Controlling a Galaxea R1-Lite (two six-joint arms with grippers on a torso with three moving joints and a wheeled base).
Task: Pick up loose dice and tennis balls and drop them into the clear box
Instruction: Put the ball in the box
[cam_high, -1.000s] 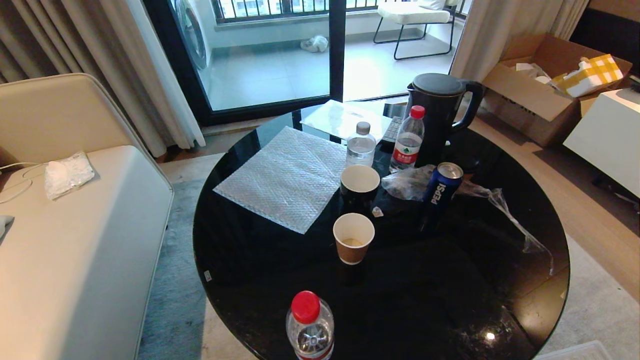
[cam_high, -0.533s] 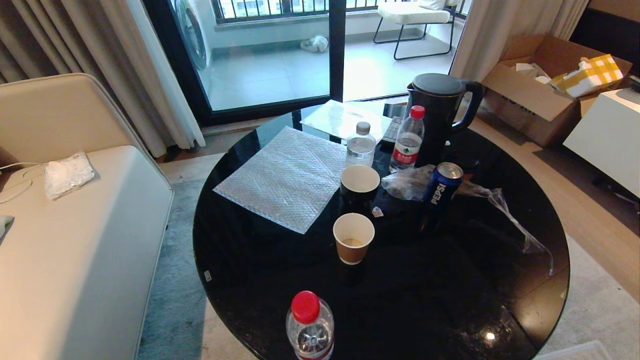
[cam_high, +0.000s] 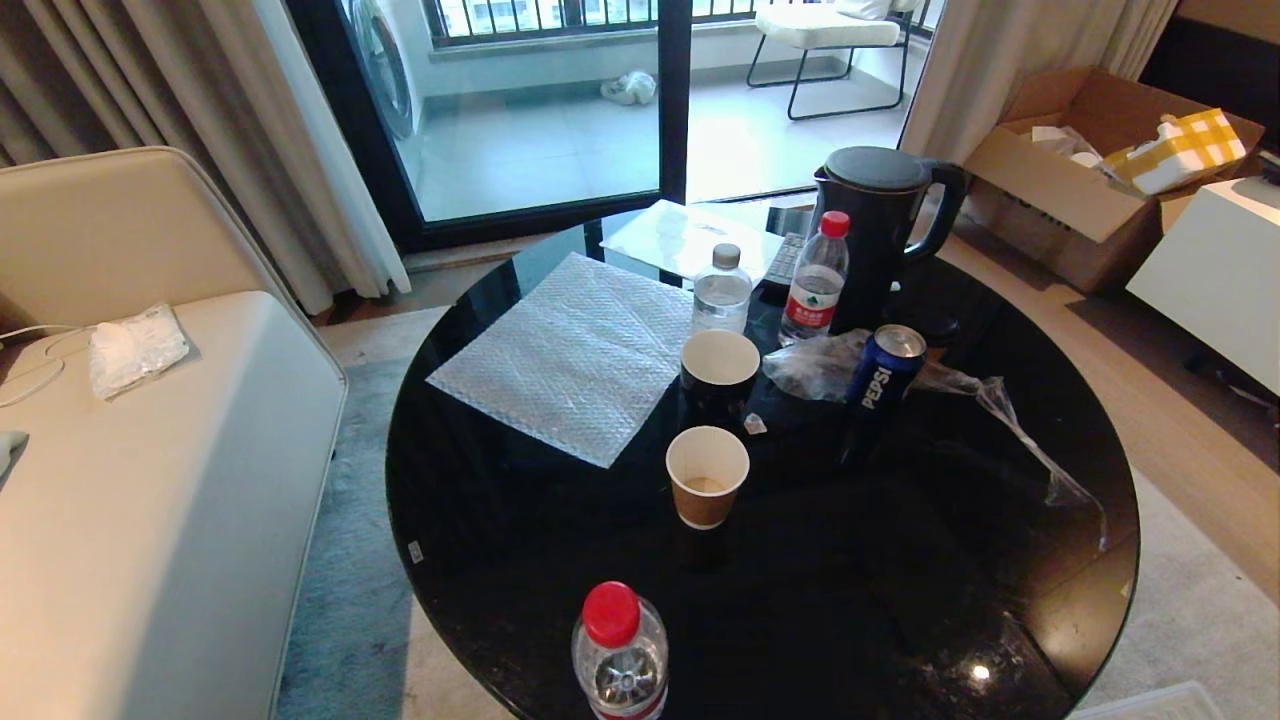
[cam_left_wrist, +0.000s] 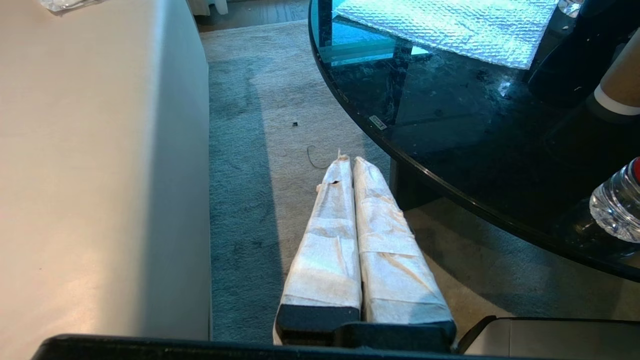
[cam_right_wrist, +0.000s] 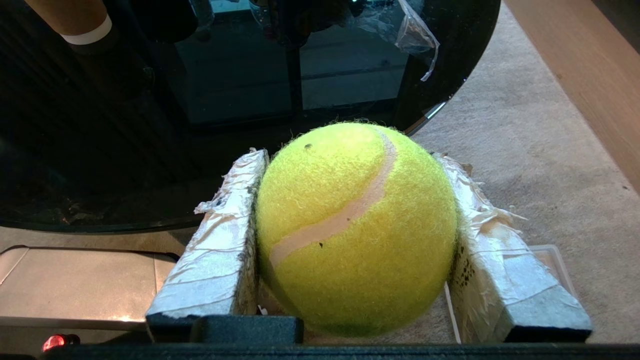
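The right gripper (cam_right_wrist: 350, 160) clamps a tennis ball (cam_right_wrist: 355, 227) between its taped fingers (cam_right_wrist: 220, 250), just off the near right edge of the black round table (cam_right_wrist: 125, 165); the ball's pale seam runs diagonally. The left gripper (cam_left_wrist: 348, 160), fingers pressed together and empty, hangs over the carpet (cam_left_wrist: 260, 150) left of the table

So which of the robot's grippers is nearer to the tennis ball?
The right. The right gripper is clamped on the tennis ball, one finger on each side. The left gripper is shut and empty, over the carpet between sofa and table, with no ball in its view.
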